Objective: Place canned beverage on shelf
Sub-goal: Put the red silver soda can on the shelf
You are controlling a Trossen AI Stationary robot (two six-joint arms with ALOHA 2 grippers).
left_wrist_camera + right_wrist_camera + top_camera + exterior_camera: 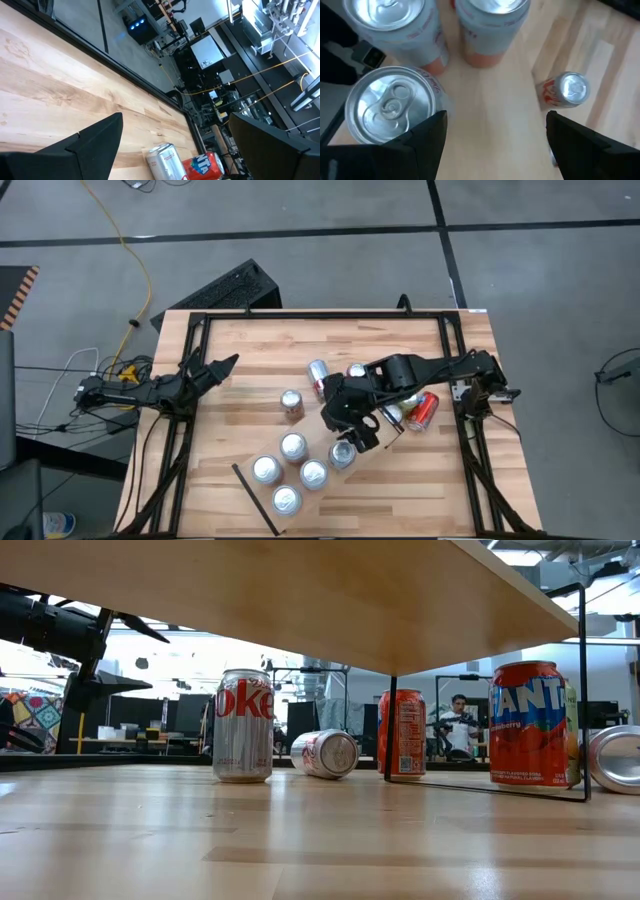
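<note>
Right claw (352, 438) hovers, apparently open, beside shelf's (262, 502) nearest can (343, 453).

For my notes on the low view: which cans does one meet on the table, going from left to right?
Upright silver Coke can → silver can lying on its side → upright orange can → Fanta can → silver can at the right edge.

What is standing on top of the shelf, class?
Five upright cans stand on the shelf. The right gripper hovers open beside the fifth. The right arm covers the shelf's far end, so anything standing there is hidden.
</note>
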